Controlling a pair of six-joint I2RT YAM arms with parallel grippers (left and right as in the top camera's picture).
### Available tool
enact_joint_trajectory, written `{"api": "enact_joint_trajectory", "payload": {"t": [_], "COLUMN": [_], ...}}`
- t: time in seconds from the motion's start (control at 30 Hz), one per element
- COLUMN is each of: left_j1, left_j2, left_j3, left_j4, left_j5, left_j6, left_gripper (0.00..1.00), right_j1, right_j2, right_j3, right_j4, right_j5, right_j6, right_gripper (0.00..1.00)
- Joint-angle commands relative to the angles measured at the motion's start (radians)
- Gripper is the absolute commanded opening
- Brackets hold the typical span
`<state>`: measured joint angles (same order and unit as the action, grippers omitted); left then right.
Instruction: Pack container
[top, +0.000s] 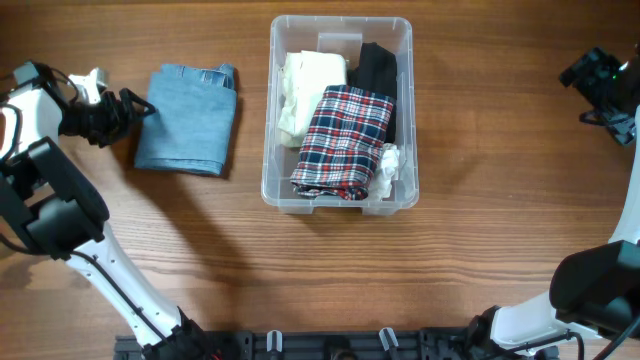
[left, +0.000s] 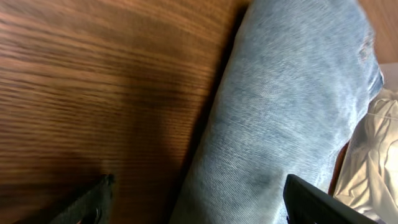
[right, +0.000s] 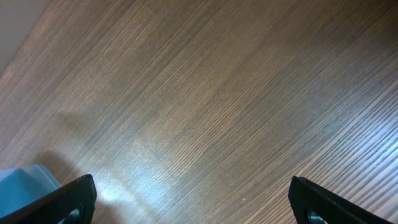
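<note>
Wood-grain table (top: 300, 270) — container (top: 340, 206) at its middle — left gripper (top: 140, 105) and right gripper (right: 193, 196) both spread.

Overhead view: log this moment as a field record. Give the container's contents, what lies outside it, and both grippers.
container: clear bin, centre of the table, no lid on it
inside: plaid garment on top, cream garment, black garment, small white item
outside: folded denim, flat on the table, left of the container
left gripper: open, at the denim's left edge, holding nothing
right gripper: open, over bare wood, far right
left to pack: the denim
</note>
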<state>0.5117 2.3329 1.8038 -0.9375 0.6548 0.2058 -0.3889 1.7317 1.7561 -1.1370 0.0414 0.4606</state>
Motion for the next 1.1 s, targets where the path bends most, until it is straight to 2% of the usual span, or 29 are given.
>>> {"api": "enact_joint_trajectory", "payload": {"t": [0.0, 0.2, 0.53, 0.63, 0.77, 0.9, 1.0, 1.07], "left_j1": [-0.004, -0.012, -0.108, -0.130, -0.137, -0.133, -0.133, -0.133], "left_j2": [0.033, 0.037, 0.039, 0.039, 0.039, 0.039, 0.039, 0.036], "left_j3": [-0.004, -0.004, -0.005, -0.005, -0.005, -0.005, -0.005, -0.004], "left_j4": [-0.006, -0.024, -0.089, -0.099, -0.106, -0.118, -0.118, -0.119], "left_j5": [0.061, 0.120, 0.068, 0.044, 0.040, 0.040, 0.040, 0.040], "left_j6": [0.026, 0.026, 0.027, 0.026, 0.026, 0.026, 0.026, 0.024], "left_gripper": [0.88, 0.87, 0.85, 0.81, 0.63, 0.36, 0.11, 0.04], "right_j1": [0.002, 0.002, 0.002, 0.002, 0.002, 0.002, 0.002, 0.002], "right_j2": [0.007, 0.007, 0.007, 0.007, 0.007, 0.007, 0.007, 0.007], "right_j3": [-0.004, -0.004, -0.004, -0.004, -0.004, -0.004, -0.004, -0.004], "right_j4": [0.003, 0.003, 0.003, 0.004, 0.003, 0.004, 0.004, 0.003], "right_j5": [-0.009, -0.009, -0.009, -0.010, -0.010, -0.009, -0.009, -0.009], "right_j6": [0.013, 0.013, 0.013, 0.013, 0.013, 0.013, 0.013, 0.013], "right_gripper": [1.00, 1.00, 1.00, 1.00, 1.00, 1.00, 1.00, 1.00]}}
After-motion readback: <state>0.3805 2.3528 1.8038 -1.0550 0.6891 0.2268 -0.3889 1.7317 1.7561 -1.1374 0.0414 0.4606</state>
